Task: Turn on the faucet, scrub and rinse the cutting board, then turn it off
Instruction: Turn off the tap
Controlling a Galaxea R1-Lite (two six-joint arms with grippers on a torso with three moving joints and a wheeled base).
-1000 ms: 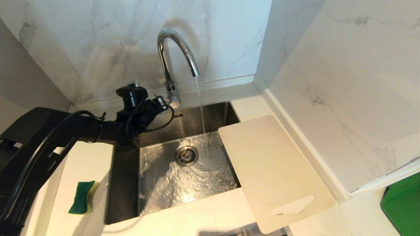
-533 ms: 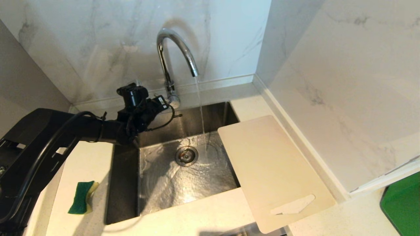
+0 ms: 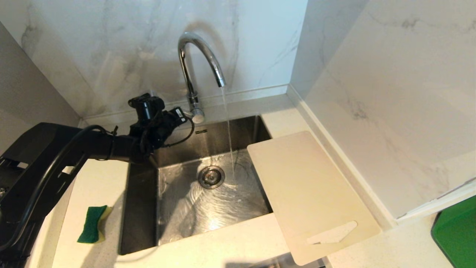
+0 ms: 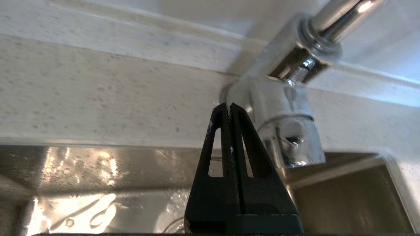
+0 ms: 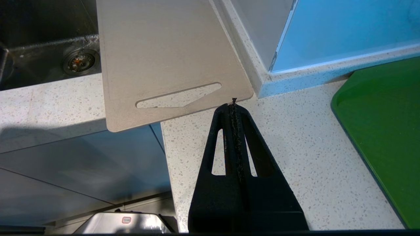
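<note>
Water runs from the chrome faucet (image 3: 197, 56) into the sink (image 3: 141, 208). My left gripper (image 3: 183, 112) is shut and empty, its tips just left of the faucet's base (image 4: 282, 124); in the left wrist view the left gripper (image 4: 228, 105) points at the counter strip behind the sink. The pale cutting board (image 3: 308, 193) lies flat on the counter on the right, one edge overhanging the sink. My right gripper (image 5: 233, 105) is shut and empty, near the handle end of the cutting board (image 5: 164, 49); it is outside the head view.
A green-and-yellow sponge (image 3: 91, 223) lies on the counter left of the sink. A bright green flat object (image 3: 455, 234) sits at the far right. Marble walls close in behind and to the right. The drain (image 3: 211, 176) is in the sink floor.
My left gripper has drawn back slightly to the left, away from the faucet base. The stream keeps running, and the splash on the sink floor looks smaller.
</note>
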